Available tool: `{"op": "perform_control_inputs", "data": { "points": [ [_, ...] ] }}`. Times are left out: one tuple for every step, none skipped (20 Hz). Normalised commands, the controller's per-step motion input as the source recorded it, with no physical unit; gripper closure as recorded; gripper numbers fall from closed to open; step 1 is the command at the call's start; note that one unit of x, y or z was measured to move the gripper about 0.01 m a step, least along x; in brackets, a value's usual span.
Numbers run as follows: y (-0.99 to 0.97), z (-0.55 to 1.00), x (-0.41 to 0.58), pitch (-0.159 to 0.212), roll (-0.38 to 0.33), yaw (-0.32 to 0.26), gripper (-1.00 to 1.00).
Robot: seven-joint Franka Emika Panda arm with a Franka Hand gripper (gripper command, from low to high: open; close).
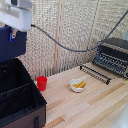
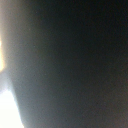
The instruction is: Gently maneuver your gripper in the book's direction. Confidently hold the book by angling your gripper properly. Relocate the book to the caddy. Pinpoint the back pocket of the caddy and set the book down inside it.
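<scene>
From the exterior view I see the caddy [image 1: 20, 95] filling the lower corner at the exterior view's left, a big black soft-sided box with its top open. A black inner divider [image 1: 15, 91] runs across it and splits it into two compartments; the back pocket [image 1: 12, 75] is the one farther from the camera, and I can make out nothing but dark lining in either one. Just beside the caddy stands a red cup [image 1: 42, 82], upright, its inside hidden from me. Near the middle sits a small white bowl [image 1: 77, 85] holding something yellow. A dark toaster oven [image 1: 112, 56] rests at the exterior view's right with its door dropped open and a wire rack [image 1: 97, 74] lying in front.

All this sits on a pale wooden bench [image 1: 85, 107]; behind it hangs a woven, straw-coloured screen [image 1: 70, 30], crossed by a drooping black cable [image 1: 75, 49].

The book [image 1: 11, 44], dark navy, hangs in the air above the caddy's back portion, directly under the white boxy wrist. The hand [image 1: 13, 34] is mostly cut off and hidden there; one finger overlaps the book's upper edge, so I read it as clamped on the book.

The wrist view gives me only a blurred dark surface [image 2: 75, 65] filling the lens, with a bright glare along one edge.
</scene>
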Motion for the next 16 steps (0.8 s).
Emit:
{"op": "perform_control_inputs", "data": {
  "points": [
    [0.39, -0.11, 0.191, 0.032, -0.024, -0.203, 1.00],
    [0.37, -0.14, 0.223, 0.056, -0.030, -0.189, 1.00],
    [0.35, -0.15, 0.269, 0.068, -0.023, -0.179, 1.00],
    [0.33, -0.15, 0.326, 0.078, -0.003, -0.171, 1.00],
    [0.35, -0.14, 0.331, 0.075, 0.000, -0.162, 1.00],
    [0.29, -0.13, 0.323, 0.069, 0.000, -0.131, 1.00],
    [0.26, -0.14, 0.283, 0.057, 0.000, -0.101, 1.00],
    [0.25, -0.12, 0.229, 0.046, 0.000, -0.084, 1.00],
    [0.12, -0.07, 0.160, 0.017, 0.000, -0.074, -1.00],
    [0.05, -0.05, 0.137, 0.009, 0.000, -0.048, -1.00],
    [0.00, -0.02, 0.163, 0.020, 0.000, -0.027, -1.00],
    [0.00, 0.00, 0.231, 0.056, 0.006, 0.000, -1.00],
    [-0.04, 0.00, 0.309, 0.063, 0.028, 0.000, -1.00],
    [0.00, 0.00, 0.366, 0.080, 0.013, -0.028, -1.00],
    [-0.30, 0.03, 0.151, 0.024, 0.078, -0.041, -1.00],
    [-0.18, 0.05, 0.231, 0.068, 0.063, -0.004, -1.00]
  ]
}}
